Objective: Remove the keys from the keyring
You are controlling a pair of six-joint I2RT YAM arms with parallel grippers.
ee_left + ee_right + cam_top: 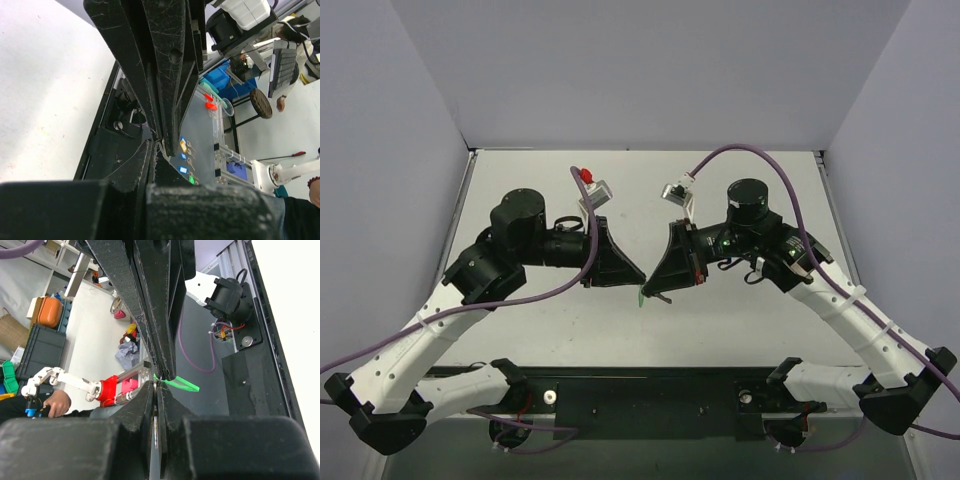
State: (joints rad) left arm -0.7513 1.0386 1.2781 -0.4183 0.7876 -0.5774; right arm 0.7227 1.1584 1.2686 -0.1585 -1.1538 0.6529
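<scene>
In the top view we see both arms reach inward, so that the left gripper (642, 279) and the right gripper (646, 291) meet tip to tip at the centre of the frame, over the pale counter (570, 325). Each has its jaws pressed tight together, with no gap showing. The keyring (641, 298), a bright green tag, pokes out just below the spot where the tips touch. In the right wrist view the tag (182, 385) sticks out to the right of the meeting tips, near mid frame. We cannot tell which gripper pinches it. The key is a small grey bar beside the tag in the top view.
</scene>
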